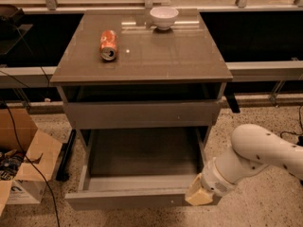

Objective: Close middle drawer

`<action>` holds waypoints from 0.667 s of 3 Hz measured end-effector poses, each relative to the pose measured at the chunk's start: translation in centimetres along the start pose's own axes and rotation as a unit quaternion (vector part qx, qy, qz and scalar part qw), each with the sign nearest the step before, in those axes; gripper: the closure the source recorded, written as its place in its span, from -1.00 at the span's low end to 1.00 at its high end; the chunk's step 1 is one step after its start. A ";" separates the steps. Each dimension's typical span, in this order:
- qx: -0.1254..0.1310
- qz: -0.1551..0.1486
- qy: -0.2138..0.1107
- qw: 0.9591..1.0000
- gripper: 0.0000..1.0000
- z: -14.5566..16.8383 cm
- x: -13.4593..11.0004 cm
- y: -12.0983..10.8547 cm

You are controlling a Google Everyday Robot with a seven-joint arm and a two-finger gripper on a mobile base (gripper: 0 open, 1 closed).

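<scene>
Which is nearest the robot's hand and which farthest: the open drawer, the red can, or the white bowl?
1. open drawer, its front right corner beside the hand.
2. red can, lying left on the top.
3. white bowl, at the back edge.

Grey-brown front and plain grey inside on the middle drawer, with a cream-yellow gripper parked at its front right corner, on a white arm dotted with dark specks. Orange-red can and white bowl up on the glossy grey-brown top. Speckled beige floor, tan cardboard box.
</scene>
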State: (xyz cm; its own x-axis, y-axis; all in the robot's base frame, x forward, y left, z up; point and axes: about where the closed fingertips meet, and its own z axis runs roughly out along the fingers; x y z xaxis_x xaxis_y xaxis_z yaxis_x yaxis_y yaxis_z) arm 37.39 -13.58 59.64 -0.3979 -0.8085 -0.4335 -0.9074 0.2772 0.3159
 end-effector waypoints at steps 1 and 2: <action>-0.022 0.024 -0.014 0.999 1.00 6.7 1.3 -1.4; -0.019 0.048 -0.019 0.998 1.00 11.5 3.0 -3.0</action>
State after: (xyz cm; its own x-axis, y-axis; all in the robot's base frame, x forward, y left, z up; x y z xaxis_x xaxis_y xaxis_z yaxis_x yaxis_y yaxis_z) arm 37.37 -10.83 47.65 -0.4880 -0.7586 -0.4317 -0.8596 0.3320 0.3884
